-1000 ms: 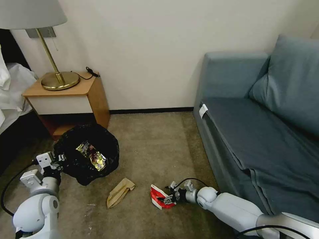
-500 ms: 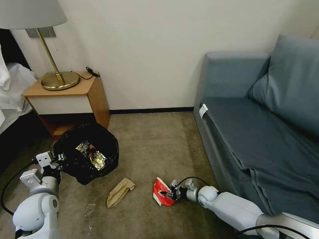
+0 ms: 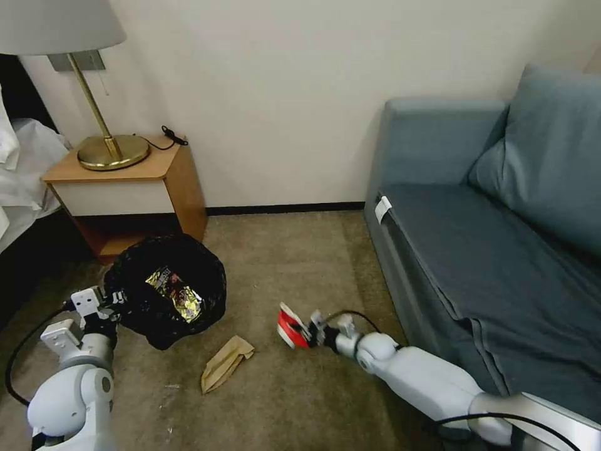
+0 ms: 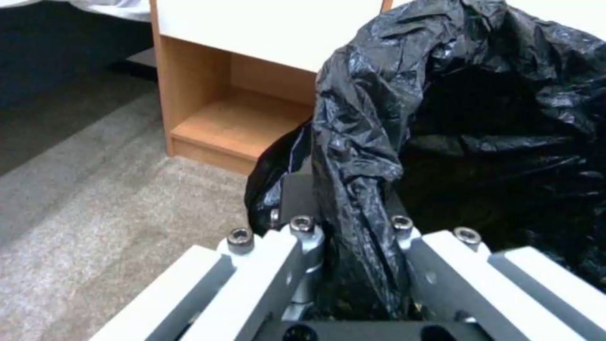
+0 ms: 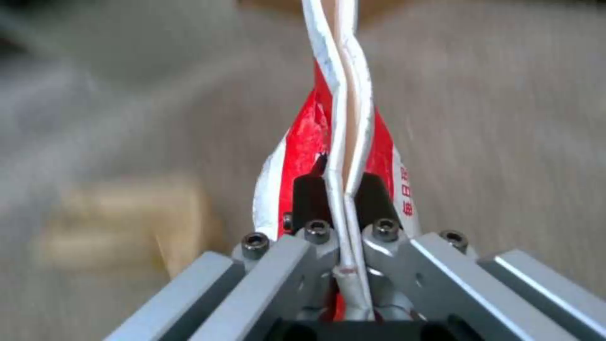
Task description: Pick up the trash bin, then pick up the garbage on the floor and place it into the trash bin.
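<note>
Red-and-white paper cup [image 3: 289,327] is pinched flat in our right gripper [image 3: 308,336], clear of the carpet [image 3: 294,263] in the head view; the right wrist view shows both black pads [image 5: 309,194] clamped on the cup's folded white rim, cup body sticking out past the fingertips. It sits between the sofa [image 3: 488,238] and the trash bin [image 3: 169,288], apart from the bin. Our left gripper [image 3: 107,305] is closed on the bin's rim at its near-left side; the left wrist view shows the crinkled black bag [image 4: 378,156] squeezed between the two fingers. Bin sits in front of the wooden nightstand [image 3: 134,188]; we can't tell if its base touches the floor. Shiny snack wrapper [image 3: 174,294] lies inside the bin. Tan paper bag [image 3: 225,362] is on the carpet, between bin and cup, nearer us, touching neither. Brass lamp [image 3: 109,147] stands on the nightstand.
</note>
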You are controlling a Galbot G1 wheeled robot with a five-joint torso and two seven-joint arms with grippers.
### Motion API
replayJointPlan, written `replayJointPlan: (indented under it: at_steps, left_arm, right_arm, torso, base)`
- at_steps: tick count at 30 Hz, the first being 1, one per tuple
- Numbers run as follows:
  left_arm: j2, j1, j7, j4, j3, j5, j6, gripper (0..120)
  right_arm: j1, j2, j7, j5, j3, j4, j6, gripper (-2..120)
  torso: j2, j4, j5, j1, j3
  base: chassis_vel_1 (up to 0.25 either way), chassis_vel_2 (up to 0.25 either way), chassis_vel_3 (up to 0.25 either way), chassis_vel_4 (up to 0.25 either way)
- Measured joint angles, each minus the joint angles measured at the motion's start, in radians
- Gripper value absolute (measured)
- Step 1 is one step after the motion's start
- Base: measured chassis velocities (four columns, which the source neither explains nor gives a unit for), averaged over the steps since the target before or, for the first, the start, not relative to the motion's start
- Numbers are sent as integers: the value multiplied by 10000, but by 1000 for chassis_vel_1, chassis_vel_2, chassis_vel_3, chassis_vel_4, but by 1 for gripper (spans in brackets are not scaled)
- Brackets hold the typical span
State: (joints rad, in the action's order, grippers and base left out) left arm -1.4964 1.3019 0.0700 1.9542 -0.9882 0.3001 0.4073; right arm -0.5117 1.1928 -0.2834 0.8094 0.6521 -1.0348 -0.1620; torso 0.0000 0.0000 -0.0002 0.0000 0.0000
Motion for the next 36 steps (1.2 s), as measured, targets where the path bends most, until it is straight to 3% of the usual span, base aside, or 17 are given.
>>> replayJointPlan:
  at_steps: [4,6,12,21,30,36]
  left_arm:
    - [7,-39,-1,-14,51,-15,20,4]
    - [-28,-37,-16,-33,75,-25,18,4]
    - [-55,-70,-19,9,78,-4,16,4]
    - [-42,-50,-23,120,54,81,18,4]
    - [-70,-26,-23,186,64,93,29,4]
    - [-120,8,-24,165,91,60,8,4]
  right_arm:
    - [444,452,542,178,-74,-831,-86,0]
    - [1169,885,1272,408,81,-1566,-101,0]
    - [2711,1384,2003,772,427,-2235,-117,0]
    - [3543,1549,2697,1226,1039,-3222,50,0]
    - [3833,1787,2994,1249,2069,-3224,63,0]
    - [4028,2240,3252,1195,3381,-2500,-66,0]
  torso:
    - [0,0,1,0,0]
    - [0,2,0,0,0]
    - [0,3,-2,0,0]
    - [0,0,0,0,0]
    - [0,0,1,0,0]
    - [0,1,1,0,0]
  base:
    - [0,0,0,0]
    - [0,0,0,0]
    - [0,0,0,0]
    - [0,0,0,0]
    - [0,0,0,0]
    - [0,0,0,0]
